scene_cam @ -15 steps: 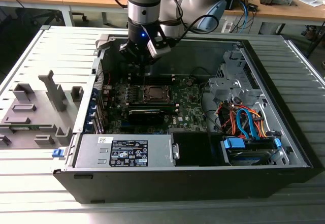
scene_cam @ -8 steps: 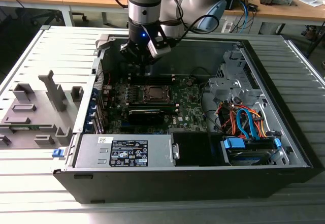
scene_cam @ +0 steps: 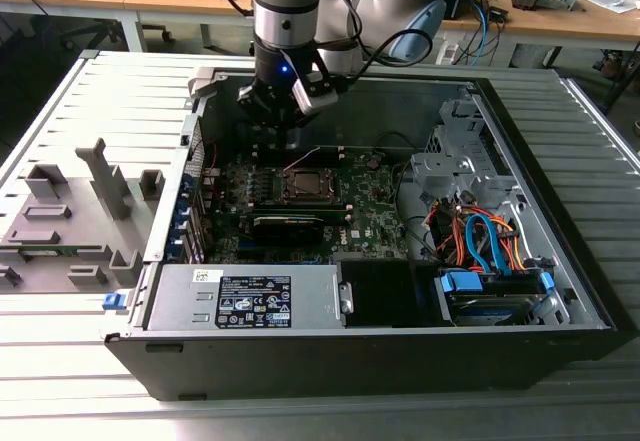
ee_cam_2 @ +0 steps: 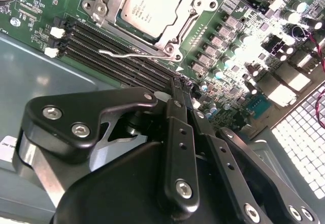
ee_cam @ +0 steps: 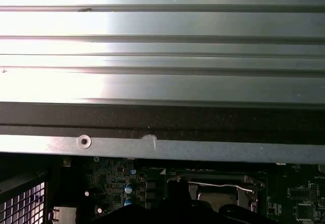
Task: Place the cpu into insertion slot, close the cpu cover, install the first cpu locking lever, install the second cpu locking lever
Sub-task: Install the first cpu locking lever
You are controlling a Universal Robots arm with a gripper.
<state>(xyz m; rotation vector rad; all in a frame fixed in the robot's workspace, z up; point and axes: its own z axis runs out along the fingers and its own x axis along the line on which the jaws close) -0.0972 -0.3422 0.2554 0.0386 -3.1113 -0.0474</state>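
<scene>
Hand (ee_cam_2: 184,96) is filling the foreground of the second wrist view: black fingers (ee_cam_2: 177,148) are lying drawn together at the tips, w/ nothing showing between them, so the hand is carrying nothing. In the exterior view the hand (scene_cam: 283,121) is hanging inside the open pc case (scene_cam: 560,291), at approx. 11 o'clock from the insertion slot (scene_cam: 285,189) and near it, not touching.

Cpu (ee_cam_2: 150,5) is sitting flat in the slot, silvery face up. Cpu cover (ee_cam_2: 198,3) is lying down around it, the chip showing through the window.

Locking lever (ee_cam_2: 132,55), a thin bright wire, is standing free beside the memory slots (ee_cam_2: 117,49); in the exterior view it is rising as a pale line (scene_cam: 303,158) at 12 o'clock from the slot.

Judgement: steps 1 and 2 are looking done; the lever stage is in hand, w/ at least one lever not yet latched. State of the other lever: cannot tell.

Reqs. for that stage: tips meeting the wire near its free end, pressing down and sideways under the retaining hook, w/o scraping the motherboard (ee_cam_2: 45,0) or nearby components.
</scene>
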